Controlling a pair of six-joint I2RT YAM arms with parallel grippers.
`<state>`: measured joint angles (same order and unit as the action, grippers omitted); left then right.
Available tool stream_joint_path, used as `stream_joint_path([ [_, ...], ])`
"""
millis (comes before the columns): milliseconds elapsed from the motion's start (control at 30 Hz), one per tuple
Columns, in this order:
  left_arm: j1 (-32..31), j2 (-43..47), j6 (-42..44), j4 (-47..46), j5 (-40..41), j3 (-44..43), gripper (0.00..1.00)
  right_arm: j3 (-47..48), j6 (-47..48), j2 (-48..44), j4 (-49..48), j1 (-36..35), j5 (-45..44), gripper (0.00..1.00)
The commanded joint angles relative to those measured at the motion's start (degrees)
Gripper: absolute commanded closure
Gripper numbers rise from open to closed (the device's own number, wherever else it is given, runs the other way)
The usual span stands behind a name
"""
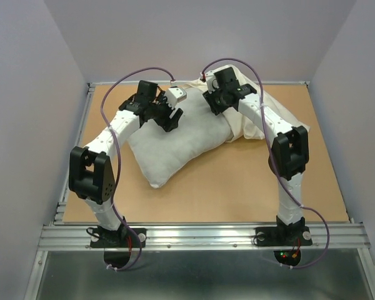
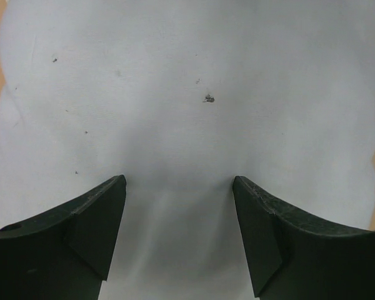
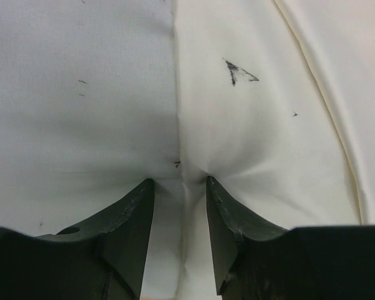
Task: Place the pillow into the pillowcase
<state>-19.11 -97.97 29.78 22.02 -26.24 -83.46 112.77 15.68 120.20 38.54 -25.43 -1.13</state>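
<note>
The left gripper [image 2: 178, 182] hangs spread wide with nothing between its fingers, over the pillow [image 2: 187, 94], whose side edges show on either side. The right gripper [image 3: 180, 181] is closing on the pillowcase [image 3: 262, 137] edge where it meets the pillow. Bare surface [image 1: 237, 181] lies behind the pillow.

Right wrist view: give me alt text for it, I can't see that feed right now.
The right claw presses down where the edge of the cream pillowcase meets the greyish-white pillow, fabric puckering between its narrowly spaced dark fingers; a firm grip cannot be confirmed. The pillowcase fills the right half, wrinkled, with a small dark mark.
</note>
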Motion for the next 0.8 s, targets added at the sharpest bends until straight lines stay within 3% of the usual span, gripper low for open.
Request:
stream_joint_path([
  [0,-0.2,1.4,-0.1,-6.4,3.0,1.0,0.22,2.0,1.6,-3.7,0.1,-0.1,-7.7,0.57],
  [233,-0.8,-0.3,0.2,-7.8,4.5,0.6,0.24,1.2,2.6,-3.2,0.2,0.7,-12.7,0.62],
  [367,-1.1,-1.9,0.5,-8.0,4.4,0.3,0.32,2.2,2.6,-3.0,0.7,0.8,-10.8,0.79],
  [433,-1.5,-2.9,-0.2,-7.7,3.1,-0.7,0.42,3.2,1.6,-3.1,3.8,0.8,-2.3,0.98],
  [467,-1.5,-4.6,-2.0,-7.5,0.8,-2.2,0.59,5.2,0.4,-3.2,7.2,0.7,2.7,0.99],
  [500,-1.5,-5.5,-3.6,-7.4,-1.1,-3.1,0.67,6.4,-0.6,-3.7,8.7,0.7,14.9,0.99],
  [533,-1.3,-6.3,-5.2,-7.5,-5.6,-4.1,0.87,7.5,-1.3,-4.1,10.0,0.7,22.1,0.99],
  [567,-1.2,-7.7,-7.3,-8.0,-8.3,-5.8,0.97,9.8,-2.1,-4.4,10.8,0.6,29.3,0.99],
  [633,-0.2,-7.9,-17.6,-14.9,-18.9,-6.3,1.00,13.5,-8.3,-3.8,10.9,-1.4,46.3,0.99],
  [700,-0.2,-6.1,-32.2,-29.5,-23.9,-4.4,1.00,26.0,-18.1,-1.0,10.9,-3.8,57.2,0.99],
  [767,-0.5,-4.3,-41.7,-38.6,-26.6,-4.1,1.00,35.2,-27.1,3.1,8.7,-4.5,63.3,0.99],
])
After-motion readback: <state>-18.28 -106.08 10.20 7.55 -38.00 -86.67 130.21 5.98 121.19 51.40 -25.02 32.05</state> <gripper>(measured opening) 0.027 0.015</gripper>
